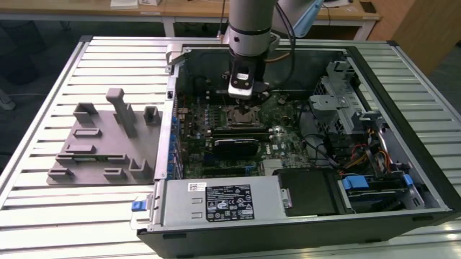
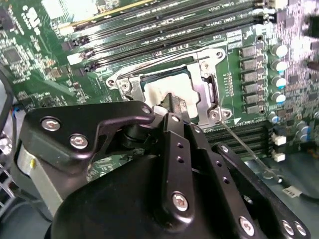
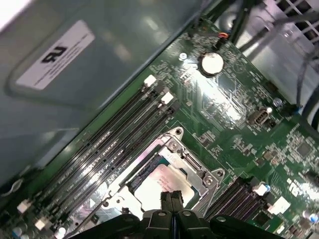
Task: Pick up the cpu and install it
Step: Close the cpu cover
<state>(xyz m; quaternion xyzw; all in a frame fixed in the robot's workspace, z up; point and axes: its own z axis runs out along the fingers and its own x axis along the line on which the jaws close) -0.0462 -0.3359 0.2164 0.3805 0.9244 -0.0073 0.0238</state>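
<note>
First wrist view | gripper (image 3: 172, 199) narrow, fingers closed together | cpu (image 3: 159, 180) lies flat in the motherboard socket (image 3: 198, 168), just below the fingertips | contact between tips and cpu: cannot tell

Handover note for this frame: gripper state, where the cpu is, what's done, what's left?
Gripper: fingers shut together, tips pointing down over the socket inside the case.
Cpu: lies flat within the socket frame, directly under the fingertips. Whether they touch it or sit just above it cannot be told.
Done: the cpu is in the socket.
Left: these views do not show whether it is fully seated.
</note>
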